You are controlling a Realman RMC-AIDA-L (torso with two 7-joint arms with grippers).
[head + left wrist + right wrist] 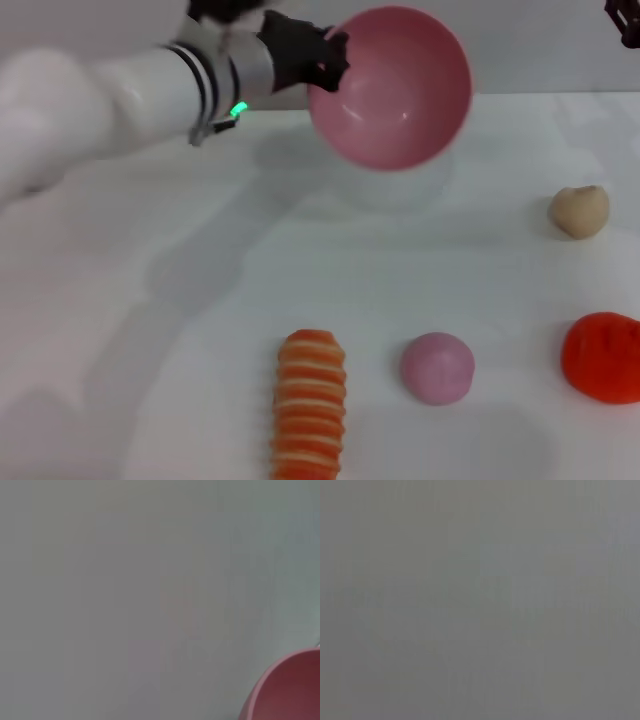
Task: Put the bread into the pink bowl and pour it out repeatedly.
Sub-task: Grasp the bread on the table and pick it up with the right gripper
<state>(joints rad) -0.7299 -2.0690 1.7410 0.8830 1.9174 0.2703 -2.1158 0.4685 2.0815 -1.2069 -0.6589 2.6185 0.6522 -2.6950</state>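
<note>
Your left gripper (pixel 318 62) is clamped on the rim of the pink bowl (pixel 392 88), held off the table and tipped so its empty mouth faces you; a grip that thin could slip and let the bowl swing or drop. The bread (pixel 310 402) lies at the near edge, just beside a pink ball (pixel 437 367). Whether the right gripper (pixel 624 22), parked at the far right, is open I cannot tell.

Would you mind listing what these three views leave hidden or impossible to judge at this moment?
- Head view: the right gripper is cut off by the top corner, so its state can't be seen there.
- Head view: the bread runs off the bottom edge.
- Left wrist view: only a corner of the pink bowl shows; the left gripper at its rim is absent there.
- Right wrist view: featureless grey, nothing identifiable.
</note>
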